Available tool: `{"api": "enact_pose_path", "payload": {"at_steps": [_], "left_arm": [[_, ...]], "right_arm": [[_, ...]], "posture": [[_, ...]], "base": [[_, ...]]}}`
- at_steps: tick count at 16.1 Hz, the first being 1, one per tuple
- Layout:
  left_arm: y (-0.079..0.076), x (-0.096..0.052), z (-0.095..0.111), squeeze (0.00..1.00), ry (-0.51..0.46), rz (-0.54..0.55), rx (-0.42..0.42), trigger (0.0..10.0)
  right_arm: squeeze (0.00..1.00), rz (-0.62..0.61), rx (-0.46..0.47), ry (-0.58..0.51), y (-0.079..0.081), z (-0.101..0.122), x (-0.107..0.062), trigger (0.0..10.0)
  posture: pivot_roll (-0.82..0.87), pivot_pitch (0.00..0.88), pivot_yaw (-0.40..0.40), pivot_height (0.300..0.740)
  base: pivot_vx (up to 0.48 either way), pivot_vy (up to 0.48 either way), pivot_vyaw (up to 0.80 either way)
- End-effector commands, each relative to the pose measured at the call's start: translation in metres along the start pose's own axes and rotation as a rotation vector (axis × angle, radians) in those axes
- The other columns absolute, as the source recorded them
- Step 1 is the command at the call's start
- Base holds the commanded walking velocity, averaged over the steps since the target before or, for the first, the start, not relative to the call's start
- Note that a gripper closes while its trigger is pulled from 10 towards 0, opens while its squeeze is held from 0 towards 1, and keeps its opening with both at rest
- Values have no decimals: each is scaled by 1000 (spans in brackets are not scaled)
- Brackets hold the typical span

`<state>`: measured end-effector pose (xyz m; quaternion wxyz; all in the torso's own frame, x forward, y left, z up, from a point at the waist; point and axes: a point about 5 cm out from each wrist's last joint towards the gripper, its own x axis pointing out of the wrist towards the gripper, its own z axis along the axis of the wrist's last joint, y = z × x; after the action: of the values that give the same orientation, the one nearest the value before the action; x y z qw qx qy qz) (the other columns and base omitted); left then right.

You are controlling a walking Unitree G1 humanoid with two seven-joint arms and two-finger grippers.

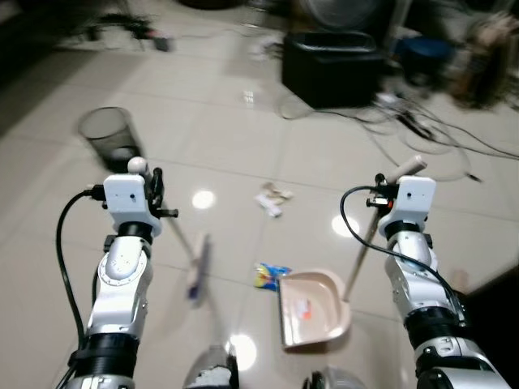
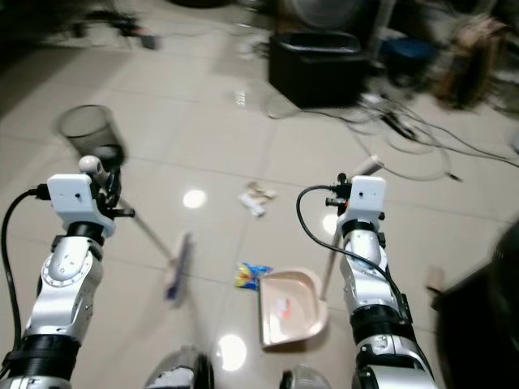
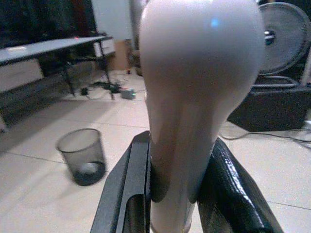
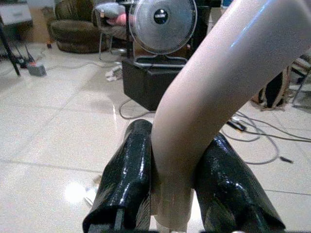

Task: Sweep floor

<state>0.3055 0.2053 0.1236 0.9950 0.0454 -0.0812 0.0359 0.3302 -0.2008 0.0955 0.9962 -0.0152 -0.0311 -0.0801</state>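
Left gripper raised, pinching broom handle, right gripper raised, clamping dustpan handle.

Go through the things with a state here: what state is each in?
left gripper: shut on broom handle
right gripper: shut on dustpan handle
broom: head on floor, blurred
dustpan: on floor, mouth toward wrapper
wrapper: at dustpan's mouth
wastebasket: upright

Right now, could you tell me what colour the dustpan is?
The dustpan is pale pinkish beige, clearest in the left eye view.
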Motion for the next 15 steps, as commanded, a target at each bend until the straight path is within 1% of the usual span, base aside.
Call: {"api": "enact_pose_path", "payload": {"at_steps": [1,4,6,8,11,12,13,15], "left_arm": [[2,2,5,0,-25,-4,5,10000],[0,2,2,0,-15,-19,-1,10000],[-1,3,1,0,-10,-26,-2,10000],[-3,5,2,0,-14,-33,-9,10000],[-3,5,1,0,-12,-36,-13,10000],[-6,4,-1,0,-4,-47,-15,10000],[-8,4,-2,0,0,-54,-19,10000],[-8,3,-4,0,7,-53,-21,10000]], "right_arm": [[0,-25,-3,-44,-4,10,3,10000],[0,-65,-15,-73,-13,12,0,10000],[0,-100,18,-74,-18,13,-1,10000],[0,-123,20,-79,-25,13,-3,10000],[0,-132,0,-85,-27,13,-5,10000],[0,-131,-18,-83,-29,13,-6,10000],[0,-124,-38,-84,-29,13,-7,10000],[0,-124,-42,-85,-30,13,-7,10000]], "posture": [[3,150,36,740],[-6,152,39,740],[-10,153,43,740],[-14,153,44,740],[-18,153,47,740],[-26,160,39,740],[-29,159,39,740],[-32,165,42,740]], "base": [[405,0,0],[406,0,0],[407,0,0],[405,0,-800],[405,0,-800],[405,0,0],[0,0,0],[0,0,0]]}}
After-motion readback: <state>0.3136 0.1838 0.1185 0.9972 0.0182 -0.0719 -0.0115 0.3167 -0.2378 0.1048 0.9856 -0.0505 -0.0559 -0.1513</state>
